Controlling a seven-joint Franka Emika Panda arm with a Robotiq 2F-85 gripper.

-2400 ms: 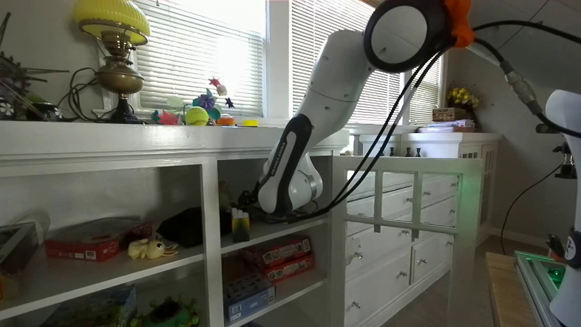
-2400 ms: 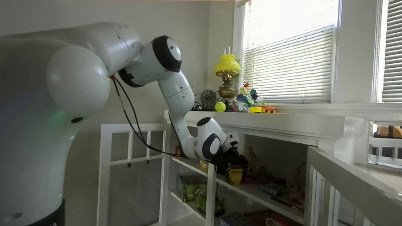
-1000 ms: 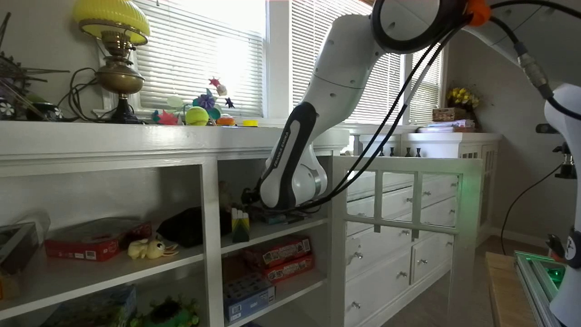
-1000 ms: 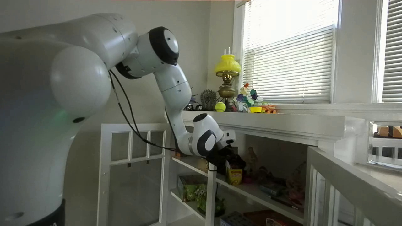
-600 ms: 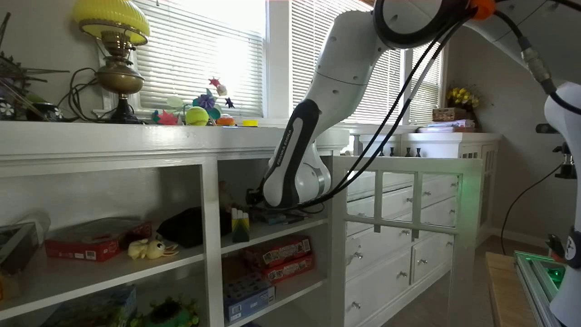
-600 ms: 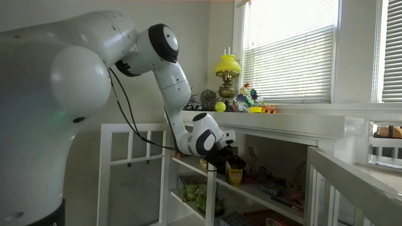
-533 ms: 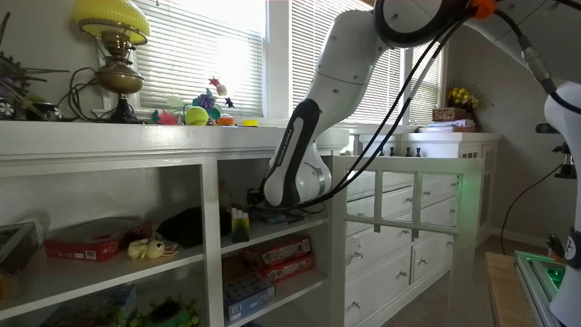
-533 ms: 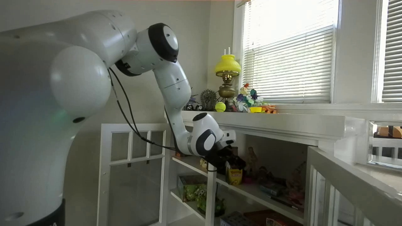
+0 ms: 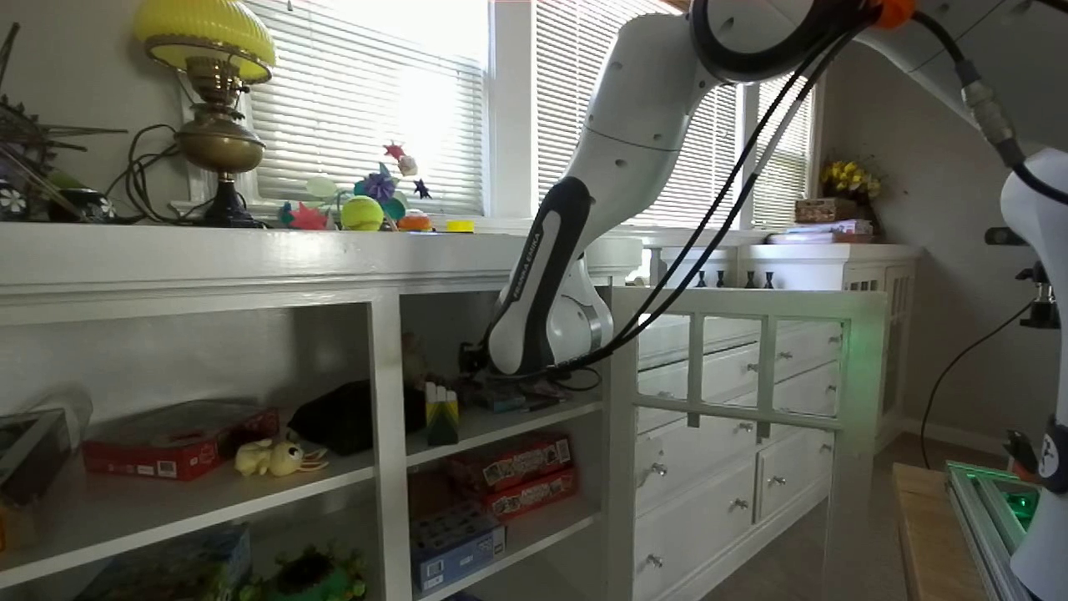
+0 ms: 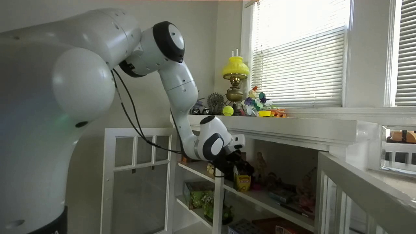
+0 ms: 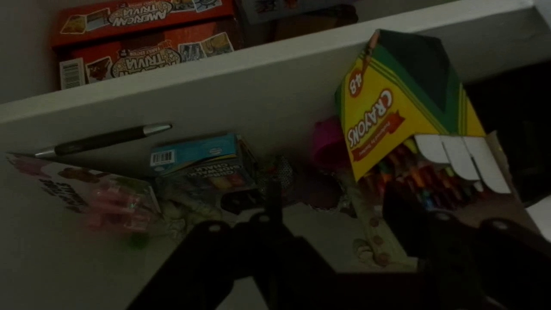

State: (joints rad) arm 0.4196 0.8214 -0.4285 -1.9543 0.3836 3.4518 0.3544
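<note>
In an exterior view, the white robot arm (image 10: 87, 84) extends from the left and angles down to the open cabinet (image 10: 292, 125). The dark fingers (image 10: 246, 168) overlap the top of the yellow crayon box (image 10: 243, 183); contact cannot be determined from this angle. The box stands on the upper shelf (image 10: 260, 199), beside the vertical divider (image 10: 218, 201). A figurine (image 10: 261, 165) stands near its right side, in shadow. On top of the cabinet stand a yellow-shaded lamp (image 10: 234, 83), a tennis ball (image 10: 227, 110) and colorful flowers (image 10: 249, 101). A glass door (image 10: 139, 198) hangs open at the left.

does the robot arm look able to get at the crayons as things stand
Probably yes: the gripper stands open close by, and the crayons show uncovered at the open end of their box.
</note>
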